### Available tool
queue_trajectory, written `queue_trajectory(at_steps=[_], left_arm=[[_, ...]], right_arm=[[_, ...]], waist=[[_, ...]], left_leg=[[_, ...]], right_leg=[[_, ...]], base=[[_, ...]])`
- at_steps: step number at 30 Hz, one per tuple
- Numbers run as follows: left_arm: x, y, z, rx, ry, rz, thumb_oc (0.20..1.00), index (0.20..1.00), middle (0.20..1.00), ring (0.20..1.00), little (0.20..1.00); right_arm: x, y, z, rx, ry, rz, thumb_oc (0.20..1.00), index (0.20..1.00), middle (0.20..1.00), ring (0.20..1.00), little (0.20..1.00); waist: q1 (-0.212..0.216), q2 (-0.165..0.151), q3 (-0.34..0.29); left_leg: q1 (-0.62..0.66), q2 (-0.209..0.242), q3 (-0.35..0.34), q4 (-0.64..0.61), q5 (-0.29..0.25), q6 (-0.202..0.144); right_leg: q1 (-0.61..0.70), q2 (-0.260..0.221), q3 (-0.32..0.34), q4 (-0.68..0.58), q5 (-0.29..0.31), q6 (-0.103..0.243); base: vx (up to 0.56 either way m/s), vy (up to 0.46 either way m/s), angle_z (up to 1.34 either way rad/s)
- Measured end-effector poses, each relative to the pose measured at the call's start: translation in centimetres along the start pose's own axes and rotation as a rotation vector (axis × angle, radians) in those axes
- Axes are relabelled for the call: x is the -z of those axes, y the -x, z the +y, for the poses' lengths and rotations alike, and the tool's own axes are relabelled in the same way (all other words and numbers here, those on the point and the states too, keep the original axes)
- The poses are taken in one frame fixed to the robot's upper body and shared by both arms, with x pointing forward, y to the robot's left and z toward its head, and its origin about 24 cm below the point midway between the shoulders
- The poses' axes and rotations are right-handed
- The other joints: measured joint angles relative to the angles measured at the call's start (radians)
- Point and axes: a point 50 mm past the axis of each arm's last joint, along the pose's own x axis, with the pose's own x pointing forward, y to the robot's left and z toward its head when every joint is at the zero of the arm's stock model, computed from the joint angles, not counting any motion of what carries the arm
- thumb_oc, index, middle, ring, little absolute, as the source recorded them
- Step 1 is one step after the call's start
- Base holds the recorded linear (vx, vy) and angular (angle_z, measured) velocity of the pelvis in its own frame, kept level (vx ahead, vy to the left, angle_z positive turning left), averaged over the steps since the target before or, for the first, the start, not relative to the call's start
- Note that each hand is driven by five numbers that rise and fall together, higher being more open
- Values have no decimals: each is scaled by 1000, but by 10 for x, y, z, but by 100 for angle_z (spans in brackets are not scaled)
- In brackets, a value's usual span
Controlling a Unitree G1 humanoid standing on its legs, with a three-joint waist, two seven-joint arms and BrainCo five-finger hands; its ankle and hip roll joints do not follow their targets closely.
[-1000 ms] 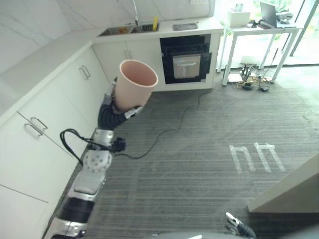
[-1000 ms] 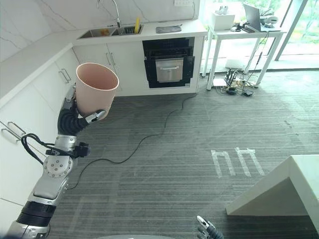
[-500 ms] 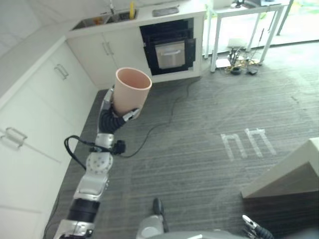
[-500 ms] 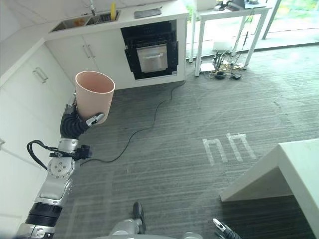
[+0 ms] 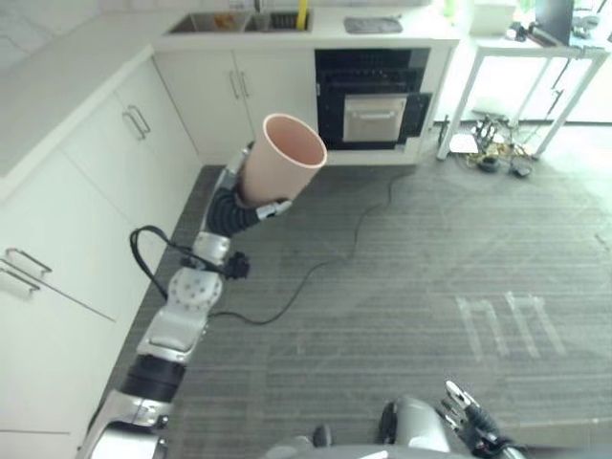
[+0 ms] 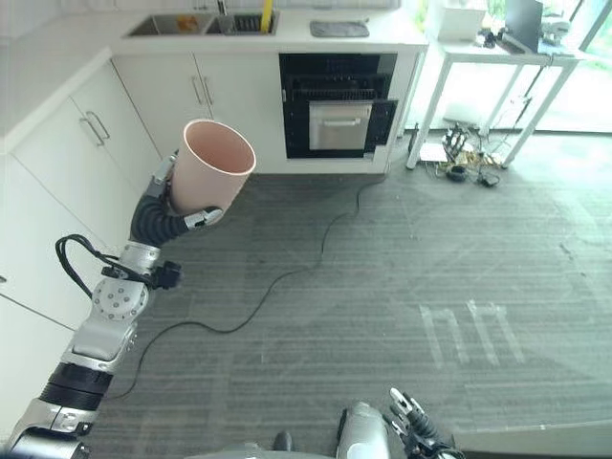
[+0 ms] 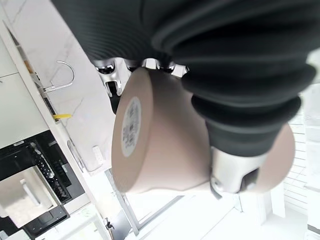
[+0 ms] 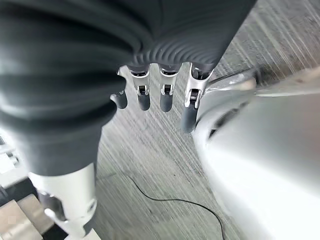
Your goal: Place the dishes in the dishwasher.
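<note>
You've got a pink cup raised in the air over grey floor, mouth tilted up & toward the far side. Your left hand grips its lower wall, fingers & thumb curled round it; wrist view shows the cup's base w/ a round sticker. Left of the arm, white cabinets run along under a counter. Far end: sink, yellow item beside it, a black built-in appliance below the counter top. A white table stands at far right. Your right hand hangs low near the floor, fingers relaxed, holding nothing.
</note>
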Motion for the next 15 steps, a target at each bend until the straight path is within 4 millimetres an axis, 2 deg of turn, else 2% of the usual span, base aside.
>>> queue_trajectory(at_steps=[1,2,3,4,5,6,7,8,9,10,11,12,13,14,15], left_arm=[[2,2,0,3,0,12,200,200,200,200,200],[3,3,-1,4,0,17,200,200,200,200,200],[5,9,1,18,-11,31,200,200,200,200,200],[10,19,0,27,-7,67,200,200,200,200,200],[12,21,-1,34,-4,77,200,200,200,200,200],[13,24,-9,39,34,88,200,200,200,200,200],[12,24,-9,38,35,79,200,200,200,200,200],[10,22,-9,27,41,69,200,200,200,200,200],[6,21,-11,33,45,54,200,200,200,200,200],[-2,22,-10,-14,62,23,200,200,200,200,200],[-3,22,-9,-18,64,17,200,200,200,200,200],[-7,16,-10,-9,61,-10,200,200,200,200,200],[-7,16,-7,-17,57,-17,200,200,200,200,200],[-4,16,-4,-15,42,-5,200,200,200,200,200],[-1,17,0,-10,20,9,200,200,200,200,200]], right_arm=[[2,1,-1,4,-3,9,1000,1000,1000,1000,1000],[8,2,-3,12,-11,25,1000,1000,1000,1000,1000],[19,5,-2,8,-30,48,1000,1000,1000,1000,1000],[20,5,-3,15,-39,43,1000,1000,1000,1000,1000],[18,6,-5,22,-43,33,1000,1000,1000,1000,1000],[16,5,-7,42,-20,33,1000,1000,1000,1000,1000],[13,5,-7,40,-7,24,1000,1000,1000,1000,1000],[-10,-1,0,-2,57,-33,1000,1000,1000,1000,1000],[-13,-2,1,-11,72,-31,1000,1000,1000,1000,1000],[-14,-8,18,-74,112,-20,1000,1000,1000,1000,1000],[-15,-8,17,-71,111,-23,1000,1000,1000,1000,1000],[-14,-7,14,-65,90,-27,1000,1000,1000,1000,1000],[-11,-8,12,-42,48,-24,1000,1000,1000,1000,1000],[-9,-7,9,-35,49,-14,1000,1000,1000,1000,1000],[-5,-7,7,-30,55,3,1000,1000,1000,1000,1000]], waist=[[-4,-6,0],[-5,-10,1],[-3,-17,-3],[-5,0,-15],[-8,22,-17],[-24,67,-11],[-21,63,-12],[-26,62,-14],[-26,57,-16],[6,22,-35],[7,23,-34],[8,20,-37],[20,-3,-28],[27,-19,-21],[26,-31,-17]], left_leg=[[22,-6,-5,1,-21,-6],[48,-6,-8,1,-28,5],[111,0,-16,2,-78,-14],[156,40,-20,1,-121,-63],[162,65,-20,2,-132,-81],[160,139,-46,87,-152,-116],[162,166,-44,158,-145,-129],[154,183,-53,244,-98,-172],[148,193,-80,300,-88,-189],[-92,214,-176,779,246,-263],[-172,219,-176,930,273,-271],[-323,222,-128,1131,247,-237],[-406,212,-57,1149,136,-167],[-430,165,-23,995,51,-128],[-436,140,25,809,12,-87]], right_leg=[[4,-15,2,-48,46,3],[24,-20,-1,-79,82,5],[35,-40,-8,-65,126,7],[64,-29,-44,-71,227,-23],[79,-10,-67,-71,249,-35],[96,41,-103,52,150,-146],[109,52,-102,109,104,-209],[127,65,-97,202,-27,-195],[131,71,-88,237,-76,-209],[200,126,-61,198,-137,-276],[233,146,-58,171,-150,-304],[245,156,-69,163,-181,-338],[275,154,-71,126,-163,-307],[330,158,-67,64,-145,-292],[382,168,-70,6,-136,-280]], base=[[345,-123,9],[395,-152,6],[740,-357,3],[856,-458,3],[696,-395,32],[531,-287,25],[400,-233,11],[587,-384,-19],[624,-532,-68],[517,-427,-68],[388,-269,-55],[193,22,-6],[262,60,0],[263,93,-18],[212,124,-20]])
